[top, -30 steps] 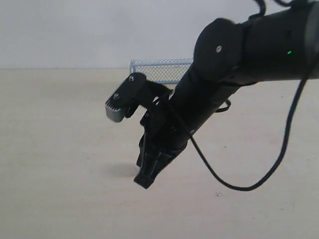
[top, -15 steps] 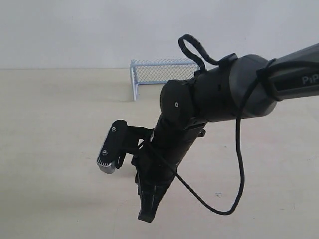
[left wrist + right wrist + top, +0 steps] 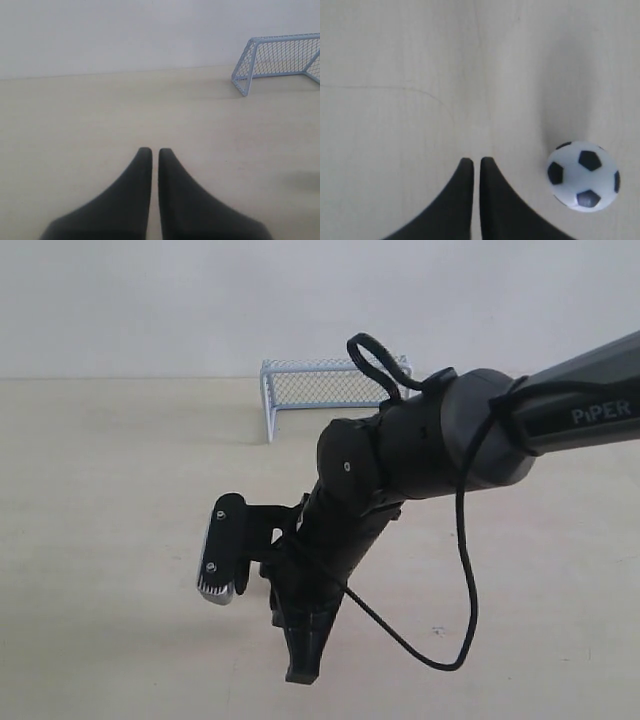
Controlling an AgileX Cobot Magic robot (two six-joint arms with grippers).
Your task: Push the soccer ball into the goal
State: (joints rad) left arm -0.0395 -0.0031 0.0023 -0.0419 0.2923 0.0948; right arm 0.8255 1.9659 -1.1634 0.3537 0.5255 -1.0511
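The soccer ball (image 3: 583,176), white with black patches, lies on the table close beside my right gripper (image 3: 476,161), apart from it. That gripper is shut and holds nothing. In the exterior view the right gripper (image 3: 301,672) points down at the table near the front, and the arm hides the ball. The light blue-grey goal (image 3: 322,387) stands at the far edge of the table, behind the arm. My left gripper (image 3: 151,151) is shut and empty, low over bare table, with the goal (image 3: 278,59) ahead of it and off to one side.
The pale wooden table (image 3: 100,500) runs back to a white wall. A black cable (image 3: 468,580) loops down from the right arm. The arm's wrist camera (image 3: 222,550) sticks out to its left.
The right arm has swung down and towards the front, carrying its shut gripper lower and nearer the front edge. More of the goal now shows behind it.
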